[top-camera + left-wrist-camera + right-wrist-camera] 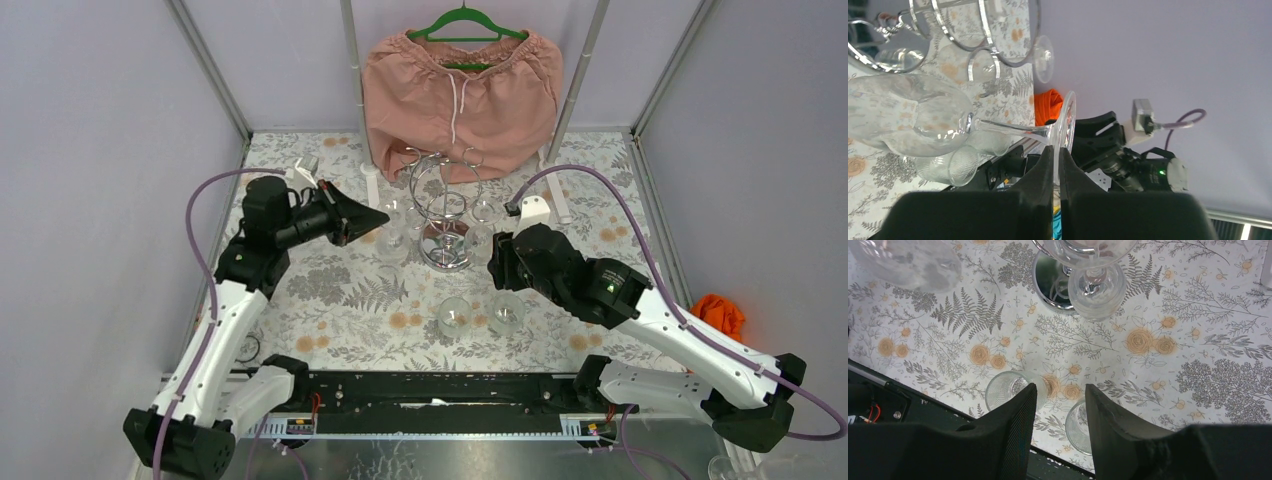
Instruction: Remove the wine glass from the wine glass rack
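Note:
My left gripper (1055, 150) is shut on the rim of the round foot of a clear wine glass (908, 115), which lies sideways in the air with its stem (1008, 129) running toward the fingers. From above, this glass (392, 243) hangs just left of the chrome wine glass rack (444, 200), apart from its wire loops (983, 35). Another wine glass (1095, 287) hangs bowl-down on the rack over the mirror base (1053, 277). My right gripper (497, 262) stands open and empty right of the rack, above the floral cloth (1059, 390).
Two short clear tumblers (455, 315) (505, 312) stand on the cloth in front of the rack, right under my right fingers. Pink shorts (460, 85) hang on a green hanger behind the rack. An orange rag (720, 312) lies at the right edge.

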Available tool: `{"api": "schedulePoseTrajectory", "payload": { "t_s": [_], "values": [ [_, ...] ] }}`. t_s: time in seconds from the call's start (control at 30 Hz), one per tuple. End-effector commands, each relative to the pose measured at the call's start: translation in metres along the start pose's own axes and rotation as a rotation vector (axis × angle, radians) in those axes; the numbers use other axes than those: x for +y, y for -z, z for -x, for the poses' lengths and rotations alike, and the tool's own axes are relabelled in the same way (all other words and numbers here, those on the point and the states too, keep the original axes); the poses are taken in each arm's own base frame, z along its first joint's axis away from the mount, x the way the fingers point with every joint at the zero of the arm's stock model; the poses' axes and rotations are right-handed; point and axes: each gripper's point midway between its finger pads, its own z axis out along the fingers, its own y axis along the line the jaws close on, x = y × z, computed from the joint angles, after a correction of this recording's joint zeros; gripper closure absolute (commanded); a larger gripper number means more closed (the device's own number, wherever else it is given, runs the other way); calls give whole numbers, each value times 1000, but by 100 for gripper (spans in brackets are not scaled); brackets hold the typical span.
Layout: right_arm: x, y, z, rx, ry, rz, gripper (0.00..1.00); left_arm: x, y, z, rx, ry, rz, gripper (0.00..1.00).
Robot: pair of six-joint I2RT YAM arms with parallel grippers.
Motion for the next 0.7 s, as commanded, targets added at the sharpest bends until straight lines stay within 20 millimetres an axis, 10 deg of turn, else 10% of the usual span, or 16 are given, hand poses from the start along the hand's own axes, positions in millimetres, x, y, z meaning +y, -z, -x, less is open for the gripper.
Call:
{"api": "schedulePoseTrajectory", "payload": {
  "t_s": [0.0, 0.67],
  "values": [
    [7, 4, 14, -60, -33, 33, 52, -49, 23, 5, -70, -103, -90, 100],
    [10, 82, 148, -476, -65, 62, 37, -261, 48, 9, 21, -404, -1001, 100]
  ]
}}
